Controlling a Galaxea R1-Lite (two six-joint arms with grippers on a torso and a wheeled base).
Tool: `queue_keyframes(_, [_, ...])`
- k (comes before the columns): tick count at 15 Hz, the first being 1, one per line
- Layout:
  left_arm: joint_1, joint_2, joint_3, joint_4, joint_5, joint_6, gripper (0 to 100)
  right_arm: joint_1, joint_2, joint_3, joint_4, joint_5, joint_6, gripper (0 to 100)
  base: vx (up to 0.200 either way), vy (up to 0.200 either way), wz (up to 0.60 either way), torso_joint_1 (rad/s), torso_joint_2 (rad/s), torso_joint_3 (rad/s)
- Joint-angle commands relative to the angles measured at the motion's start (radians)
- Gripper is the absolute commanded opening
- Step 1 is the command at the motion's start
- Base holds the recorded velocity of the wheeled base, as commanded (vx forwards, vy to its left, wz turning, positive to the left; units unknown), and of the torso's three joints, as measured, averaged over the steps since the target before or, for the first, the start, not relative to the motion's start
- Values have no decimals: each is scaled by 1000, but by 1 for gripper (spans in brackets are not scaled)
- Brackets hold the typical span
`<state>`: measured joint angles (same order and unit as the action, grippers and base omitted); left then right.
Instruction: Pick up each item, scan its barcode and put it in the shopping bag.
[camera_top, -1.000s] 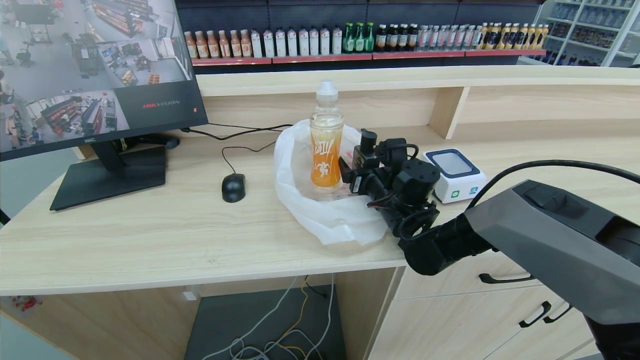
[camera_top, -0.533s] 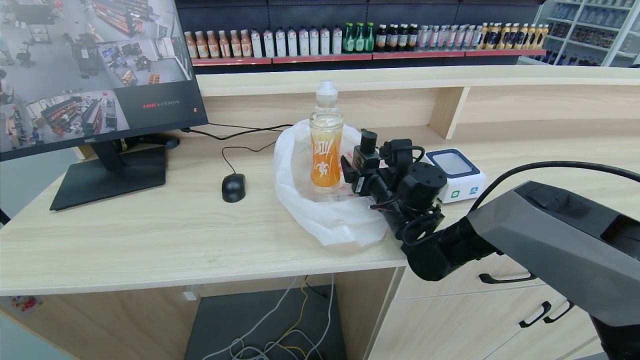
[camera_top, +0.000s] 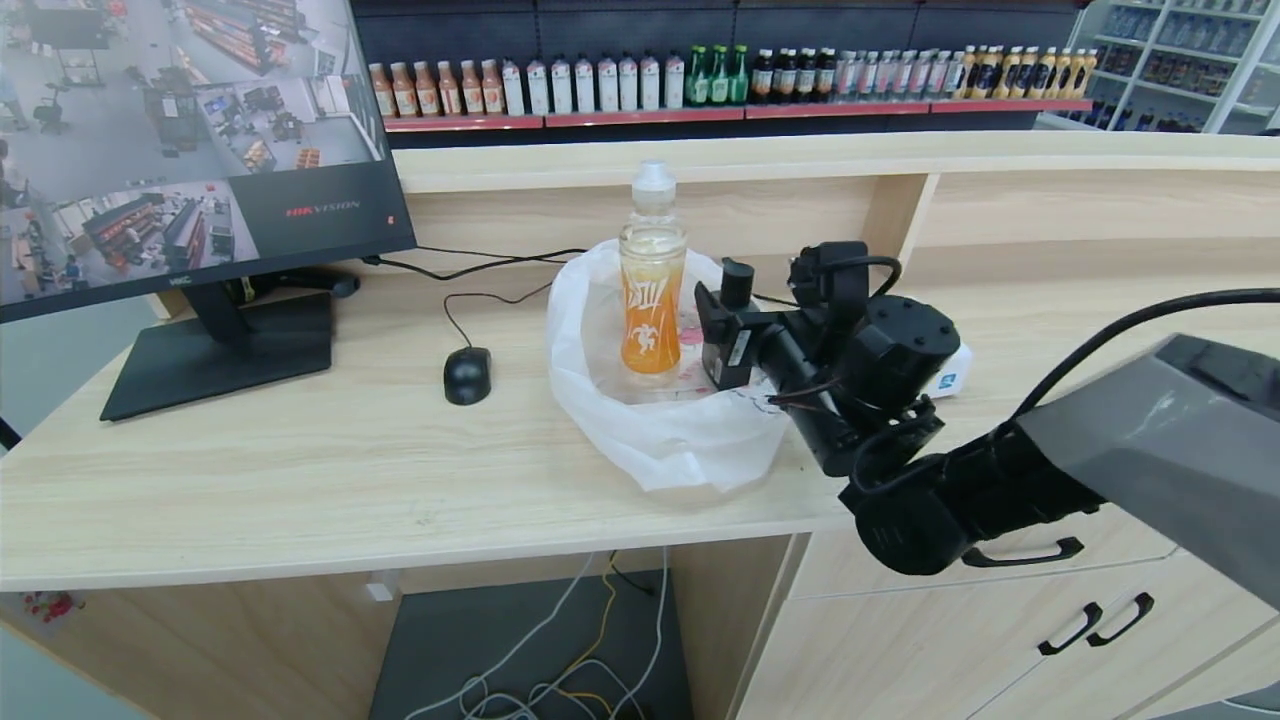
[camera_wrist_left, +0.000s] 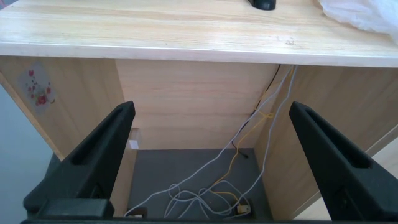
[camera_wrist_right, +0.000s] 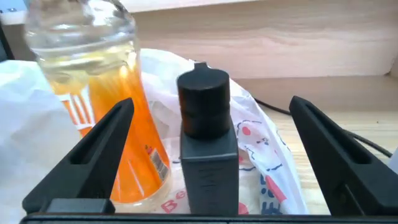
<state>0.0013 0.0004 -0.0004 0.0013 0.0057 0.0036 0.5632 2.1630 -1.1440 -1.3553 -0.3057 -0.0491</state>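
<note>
Your right gripper (camera_wrist_right: 211, 106): fingers spread wide, gripping nothing. Dark capped bottle (camera_wrist_right: 207, 155) upright between them, touching neither, inside shopping bag (camera_top: 640, 440). Orange drink bottle (camera_wrist_right: 102, 118) just outside left finger. Your left gripper (camera_wrist_left: 211, 109): fingers apart, empty, low before counter (camera_wrist_left: 155, 31).

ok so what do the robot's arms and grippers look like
The right arm has an angular grey shell, round black joints and a black cable arching over it. The right gripper and left gripper are both matt black, with flat, wedge-shaped fingers that taper.
</note>
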Motion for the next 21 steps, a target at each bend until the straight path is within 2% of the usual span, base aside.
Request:
queue_keyframes(1, [0,0,0,0,0,-1,100,14,-152,107,-1,-19,-5,100,0,0,0,0,0,0])
queue_keyframes(5, [0,0,0,0,0,1,100,-3,-327,374,-77,-30,-3,100,0,0,0,0,0,0])
queue_keyframes(8, [-1,0,0,2,0,4,100,-39,-519,678,-168,-67,-5,100,0,0,0,0,0,0])
queue_keyframes(11, [0,0,-1,2,0,4,100,-74,-716,886,-163,-64,-5,100,0,0,0,0,0,0])
queue_keyframes(16, [-1,0,-1,2,0,6,100,-105,-966,1141,-150,-56,-3,100,0,0,0,0,0,0])
queue_keyframes(18, [-1,0,-1,2,0,6,100,-117,-1057,1143,-56,-76,-3,100,0,0,0,0,0,0])
queue_keyframes(21, [0,0,0,0,0,-1,100,-106,-1419,1143,420,-12,0,100,0,0,0,0,0,0])
